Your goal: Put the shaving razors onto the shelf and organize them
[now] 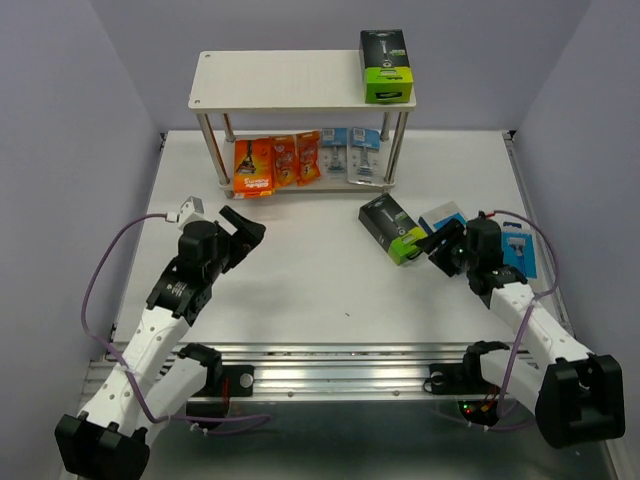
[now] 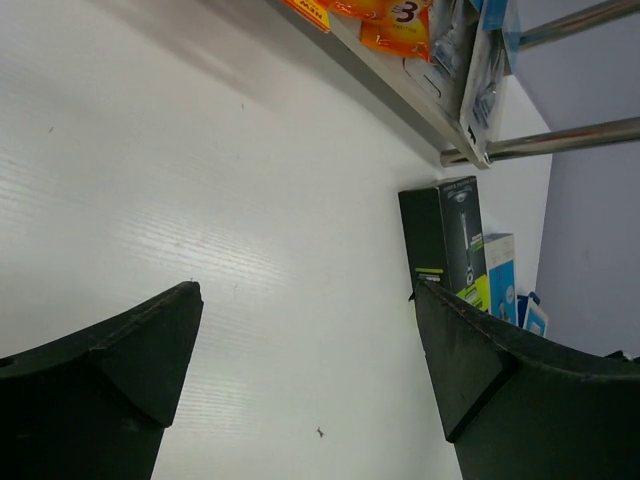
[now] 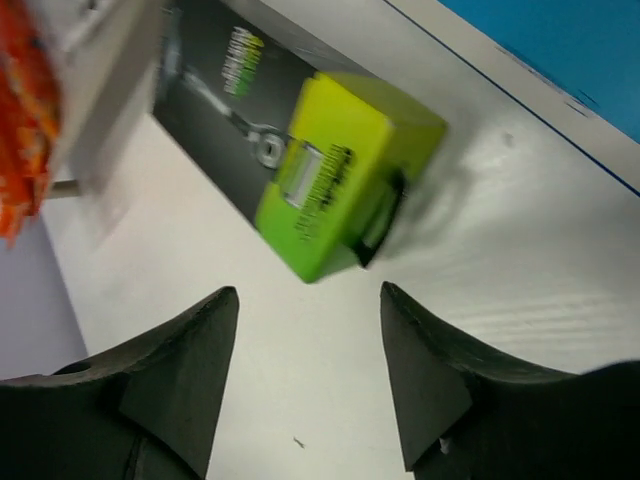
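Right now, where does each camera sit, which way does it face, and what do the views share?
Top external: above and behind the bases, looking down at the table and shelf; both arms, left gripper and right gripper show.
Left wrist: on the left arm, looking along the table toward the shelf's lower tier; its open fingers show.
Right wrist: on the right arm, facing the black-and-green box; its fingers show.
Shared: that box appears in all three.
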Tool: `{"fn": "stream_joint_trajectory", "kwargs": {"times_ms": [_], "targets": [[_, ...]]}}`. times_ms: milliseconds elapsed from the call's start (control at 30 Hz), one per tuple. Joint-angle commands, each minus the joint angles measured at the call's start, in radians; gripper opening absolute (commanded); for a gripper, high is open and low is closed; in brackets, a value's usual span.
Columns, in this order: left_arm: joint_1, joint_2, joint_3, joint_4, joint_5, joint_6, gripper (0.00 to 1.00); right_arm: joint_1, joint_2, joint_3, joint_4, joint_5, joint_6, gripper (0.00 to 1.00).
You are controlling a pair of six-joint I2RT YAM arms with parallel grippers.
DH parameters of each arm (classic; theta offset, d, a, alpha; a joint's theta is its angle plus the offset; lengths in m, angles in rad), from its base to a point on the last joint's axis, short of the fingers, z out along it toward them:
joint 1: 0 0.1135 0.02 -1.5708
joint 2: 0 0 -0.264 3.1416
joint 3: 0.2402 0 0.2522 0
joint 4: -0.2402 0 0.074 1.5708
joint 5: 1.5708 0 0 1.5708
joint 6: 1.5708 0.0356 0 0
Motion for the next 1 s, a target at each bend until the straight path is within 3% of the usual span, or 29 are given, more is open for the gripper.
{"fn": "stream_joint_trajectory", "kwargs": {"times_ms": [0,433,967], "targets": [[-0.006,-0.007,0.011,0.080,0.049,0.048,0.99,-0.010,-0.057,-0.079,-0.023,0.078,0.042,0.62],[-0.004,0.022,0.024,0.080,0.065,0.052,0.99,-0.010,0.136,-0.133,0.202,0.097,0.055,0.44],[-0.004,0.016,0.027,0.079,0.059,0.042,0.99,-0.010,0.272,-0.136,0.365,0.081,0.068,0.38]]}}
